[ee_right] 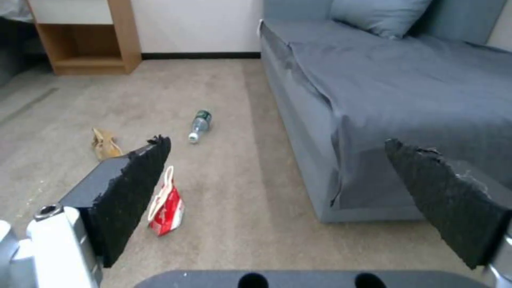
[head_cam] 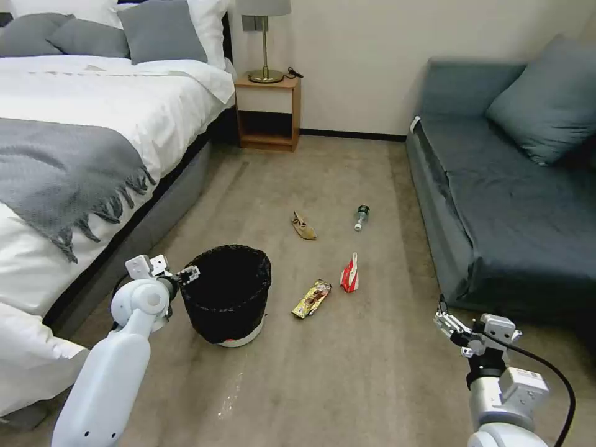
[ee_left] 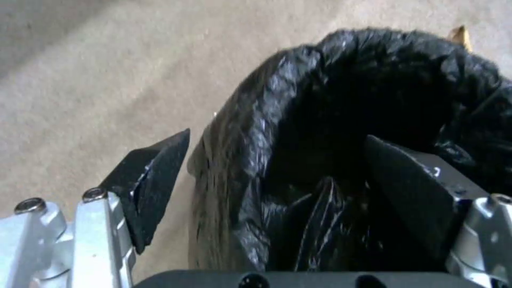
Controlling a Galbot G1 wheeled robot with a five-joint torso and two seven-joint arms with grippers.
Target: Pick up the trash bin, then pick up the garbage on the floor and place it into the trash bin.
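The trash bin, lined with a crinkled black bag, stands on the carpet by the bed. My left gripper is at its near-left rim and open: one finger is outside the wall, the other finger inside, the rim between them untouched on the outer side. To the bin's right lies the garbage: a gold-brown wrapper, a red-and-white packet, a tan scrap and a small bottle. My right gripper hangs open and empty by the sofa.
A bed with a grey throw runs along the left. A dark grey sofa lines the right. A wooden nightstand with a lamp stands at the back wall. Open carpet stretches between bed and sofa.
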